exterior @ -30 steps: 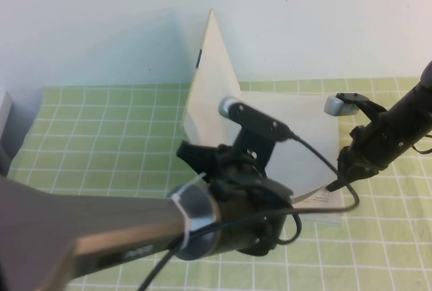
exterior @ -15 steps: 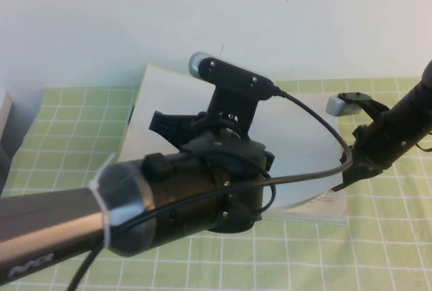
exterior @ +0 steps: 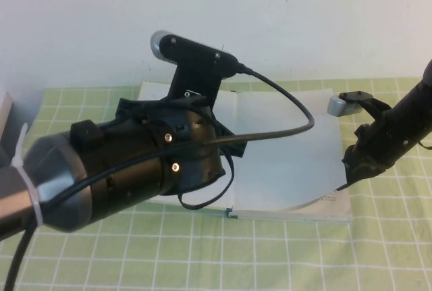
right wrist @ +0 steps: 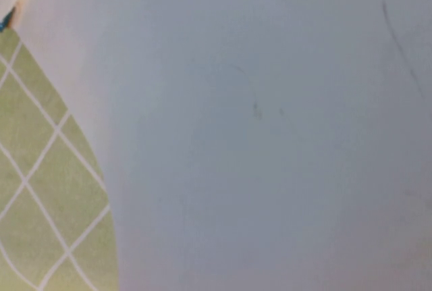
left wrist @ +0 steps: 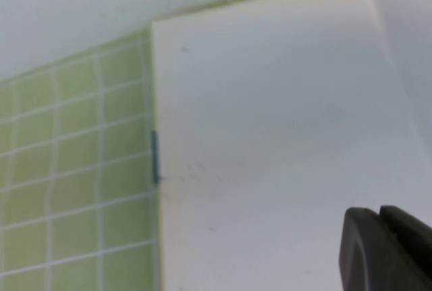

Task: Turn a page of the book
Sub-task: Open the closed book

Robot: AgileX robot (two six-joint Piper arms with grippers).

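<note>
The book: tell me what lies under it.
The book lies open on the green checked mat; anything beneath stays hidden. The left gripper hovers above the page; the right gripper sits at its right edge.

The book (exterior: 290,163) lies open on the mat, its off-white page (left wrist: 270,136) flat at left.

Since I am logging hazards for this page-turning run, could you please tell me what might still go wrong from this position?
1. The left end effector hangs close over the page, which lies flat on the left; a sideways retreat might catch it.
2. The right end effector is low at the book's right edge, where a leaf curls; it might crease the leaf or shift the book.
</note>
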